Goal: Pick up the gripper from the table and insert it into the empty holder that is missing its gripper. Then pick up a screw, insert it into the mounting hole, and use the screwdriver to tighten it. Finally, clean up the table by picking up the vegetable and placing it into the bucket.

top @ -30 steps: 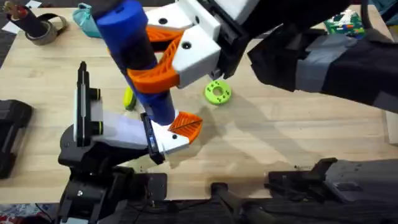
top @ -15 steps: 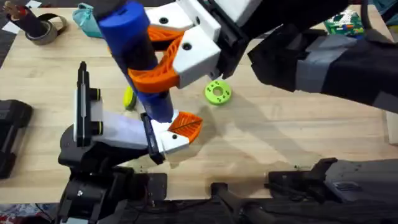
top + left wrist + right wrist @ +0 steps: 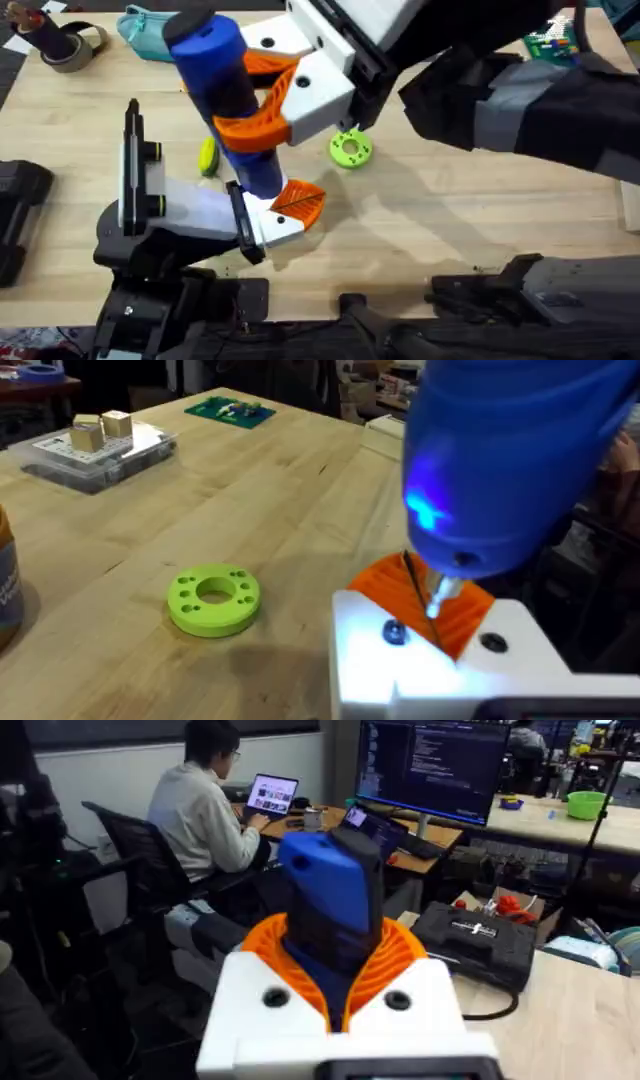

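Note:
My right gripper (image 3: 252, 108) is shut on the blue screwdriver (image 3: 210, 60), its white fingers (image 3: 318, 92) with orange pads clamping the barrel. The screwdriver stands almost upright, with its bit down on the left arm's white holder (image 3: 268, 228). An orange gripper piece (image 3: 302, 203) sits in that holder. In the left wrist view the screwdriver (image 3: 510, 450) glows blue and its thin bit (image 3: 432, 598) meets the holder (image 3: 360, 660) beside a dark screw (image 3: 393, 631). The right wrist view shows the right gripper (image 3: 335, 955) around the screwdriver (image 3: 330, 890). The yellow-green vegetable (image 3: 207, 155) lies just left of the screwdriver.
A flat green disc with holes (image 3: 350, 149) (image 3: 213, 598) lies right of the holder. A teal pouch (image 3: 140, 25) and a tape roll (image 3: 62, 42) sit at the far left. A clear box with blocks (image 3: 95, 450) and a green board (image 3: 230, 410) lie far right.
The screwdriver and my right gripper have shifted slightly right and down. The left arm and its holder have stayed put.

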Available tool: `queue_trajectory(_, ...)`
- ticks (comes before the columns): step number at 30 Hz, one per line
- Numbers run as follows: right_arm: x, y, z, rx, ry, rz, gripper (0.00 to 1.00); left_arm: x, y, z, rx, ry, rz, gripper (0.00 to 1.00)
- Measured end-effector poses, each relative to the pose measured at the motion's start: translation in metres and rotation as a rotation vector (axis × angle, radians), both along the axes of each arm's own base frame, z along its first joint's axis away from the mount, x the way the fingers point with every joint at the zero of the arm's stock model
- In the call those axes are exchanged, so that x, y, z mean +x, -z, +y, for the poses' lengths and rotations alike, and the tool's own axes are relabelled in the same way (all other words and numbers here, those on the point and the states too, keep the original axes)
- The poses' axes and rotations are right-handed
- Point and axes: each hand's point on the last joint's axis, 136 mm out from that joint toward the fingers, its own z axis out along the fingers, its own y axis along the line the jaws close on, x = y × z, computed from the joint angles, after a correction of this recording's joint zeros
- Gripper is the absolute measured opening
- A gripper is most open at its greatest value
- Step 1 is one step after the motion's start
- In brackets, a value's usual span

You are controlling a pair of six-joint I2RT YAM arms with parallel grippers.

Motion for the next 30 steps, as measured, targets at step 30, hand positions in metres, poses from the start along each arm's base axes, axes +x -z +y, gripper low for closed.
queue_trajectory(30,0.0013,0.0063,-0.0008,0.011,0.01,-0.024,0.043,0.0,0.0,0.0,0.0,0.0,0.0,0.015)
